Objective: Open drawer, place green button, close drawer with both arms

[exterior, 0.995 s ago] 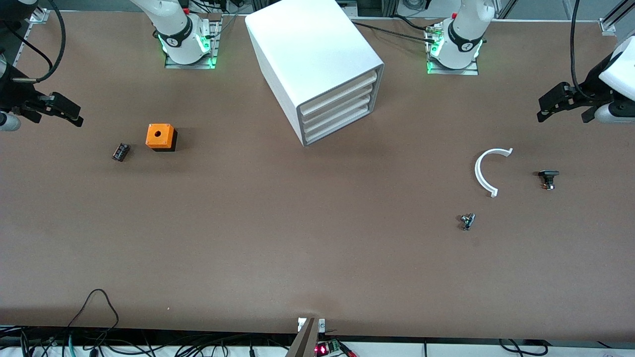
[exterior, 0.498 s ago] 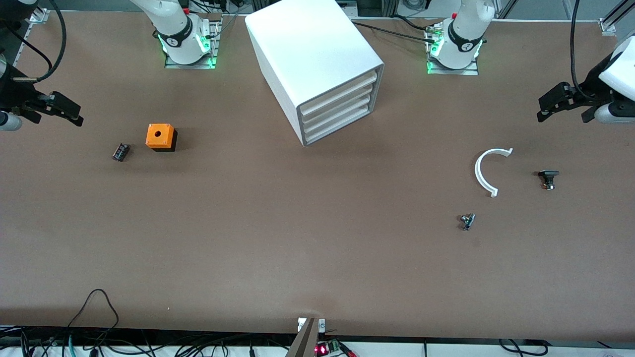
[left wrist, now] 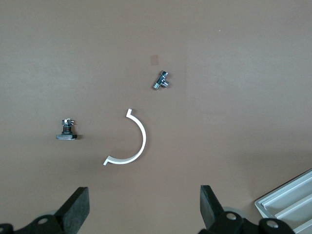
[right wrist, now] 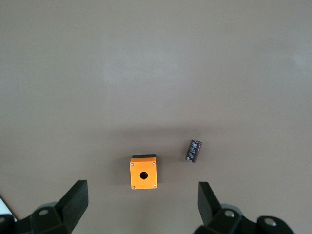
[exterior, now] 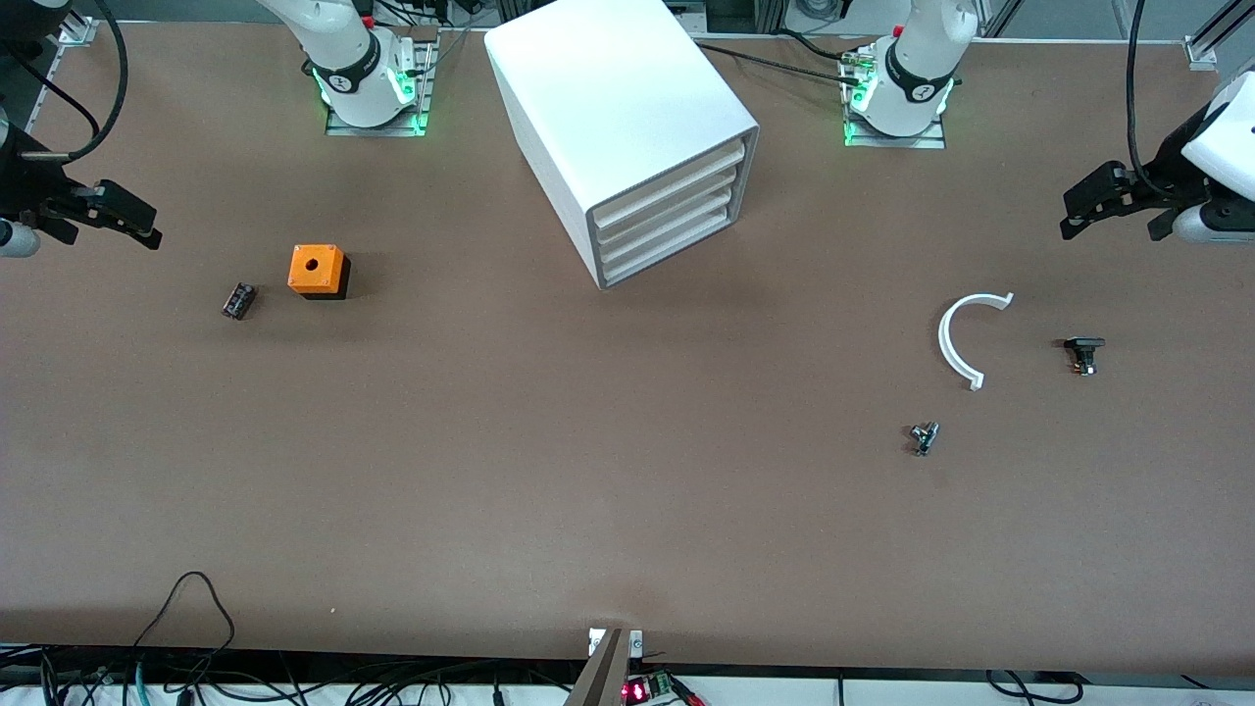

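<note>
two pincers hang wide and empty: left pincer (exterior: pixel 1108 201) (left wrist: pixel 145 214) over its desk (exterior: pixel 588 471) end, right pincer (exterior: pixel 103 211) (right wrist: pixel 142 209) over its own. one cabinet (exterior: pixel 608 108), four drawers, lowest drawer (exterior: pixel 672 247) shut. one button (exterior: pixel 923 437) (left wrist: pixel 160 81) on the desk, near a white arc (exterior: pixel 959 338).

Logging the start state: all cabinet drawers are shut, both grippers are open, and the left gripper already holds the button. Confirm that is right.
One point is wrong: the left gripper holds nothing. The left wrist view shows its fingers spread over bare table, with the button lying untouched. The drawer is shut and the right gripper is open, as stated.
</note>
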Action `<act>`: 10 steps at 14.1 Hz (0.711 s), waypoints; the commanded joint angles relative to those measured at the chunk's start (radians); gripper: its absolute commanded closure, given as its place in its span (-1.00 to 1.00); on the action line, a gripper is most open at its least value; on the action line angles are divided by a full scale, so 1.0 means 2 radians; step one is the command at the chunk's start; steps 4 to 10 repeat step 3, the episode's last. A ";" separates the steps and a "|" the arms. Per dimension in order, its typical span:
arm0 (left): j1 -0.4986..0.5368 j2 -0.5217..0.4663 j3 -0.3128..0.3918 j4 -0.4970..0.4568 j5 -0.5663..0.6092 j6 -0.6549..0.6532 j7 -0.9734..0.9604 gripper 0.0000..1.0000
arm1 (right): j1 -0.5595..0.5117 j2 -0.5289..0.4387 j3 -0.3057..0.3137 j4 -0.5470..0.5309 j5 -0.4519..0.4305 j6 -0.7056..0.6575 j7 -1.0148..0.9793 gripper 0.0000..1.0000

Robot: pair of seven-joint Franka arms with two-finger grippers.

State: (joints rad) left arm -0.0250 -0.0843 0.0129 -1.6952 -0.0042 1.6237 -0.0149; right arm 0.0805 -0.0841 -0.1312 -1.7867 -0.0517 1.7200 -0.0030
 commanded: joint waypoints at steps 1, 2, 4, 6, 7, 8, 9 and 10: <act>0.000 0.008 0.000 0.018 0.003 -0.014 0.011 -1.00 | 0.000 0.004 -0.002 0.013 0.005 -0.010 -0.009 -1.00; 0.000 0.008 0.000 0.018 0.003 -0.014 0.011 -1.00 | 0.000 0.004 -0.002 0.013 0.005 -0.010 -0.010 -1.00; 0.000 0.008 0.000 0.018 0.002 -0.015 0.011 -1.00 | 0.000 0.005 -0.002 0.013 0.004 -0.010 -0.010 -1.00; 0.000 0.008 0.000 0.018 0.002 -0.015 0.011 -1.00 | 0.000 0.005 -0.002 0.013 0.004 -0.010 -0.010 -1.00; 0.000 0.008 0.000 0.018 0.002 -0.015 0.011 -1.00 | 0.000 0.005 -0.002 0.013 0.004 -0.010 -0.010 -1.00; 0.000 0.008 0.000 0.018 0.002 -0.015 0.011 -1.00 | 0.000 0.005 -0.002 0.013 0.004 -0.010 -0.010 -1.00; 0.000 0.008 0.000 0.018 0.002 -0.015 0.011 -1.00 | 0.000 0.005 -0.002 0.013 0.004 -0.010 -0.010 -1.00; 0.000 0.008 0.000 0.018 0.002 -0.015 0.011 -1.00 | 0.000 0.005 -0.002 0.013 0.004 -0.010 -0.010 -1.00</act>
